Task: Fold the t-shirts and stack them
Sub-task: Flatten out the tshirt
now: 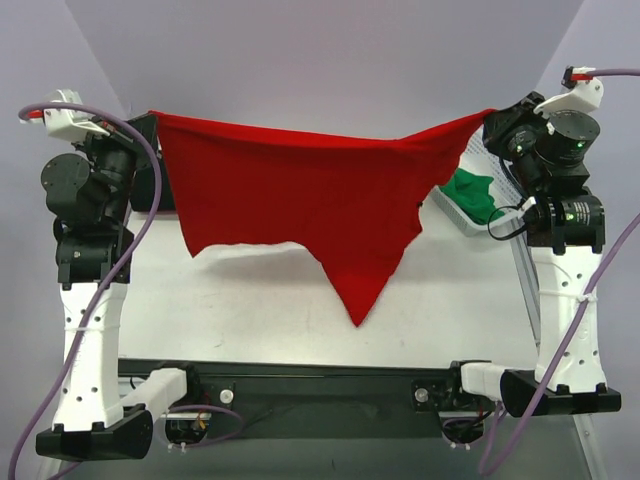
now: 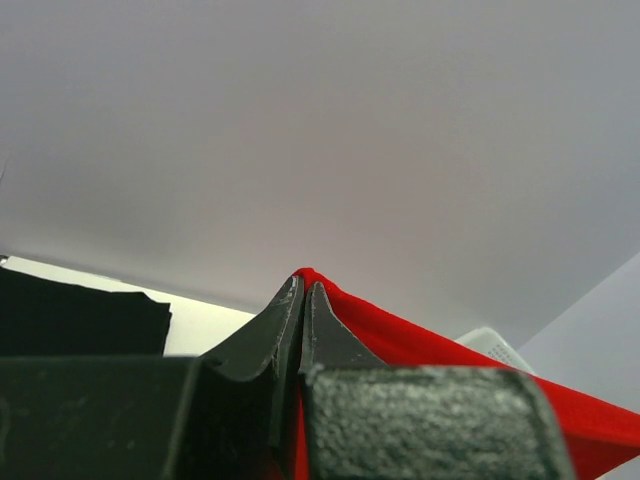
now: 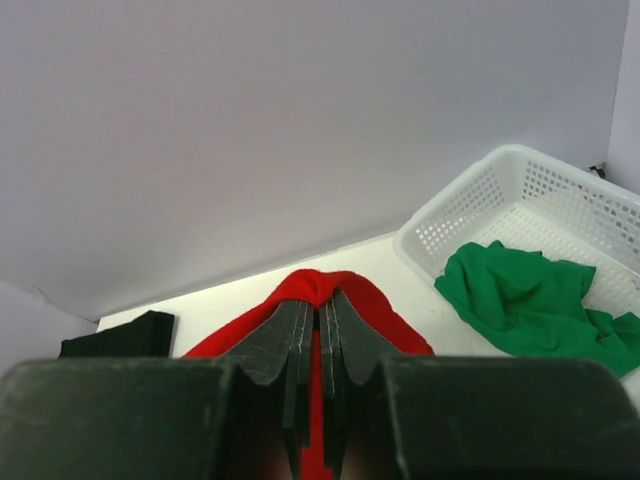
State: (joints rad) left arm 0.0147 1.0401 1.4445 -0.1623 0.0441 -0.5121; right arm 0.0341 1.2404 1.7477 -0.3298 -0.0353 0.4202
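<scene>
Aloft, red t-shirt (image 1: 300,200) between end effectors (image 2: 303,290) (image 3: 318,305)

Robot lab, white table (image 1: 250,300), grey walls (image 1: 330,50), 2 bolted arms (image 1: 88,300)

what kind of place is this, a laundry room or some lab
Most likely a robot lab test bench: two arms bolted to a white table, plain pale walls boxing it in, and a red t-shirt stretched between the left gripper and right gripper.
</scene>
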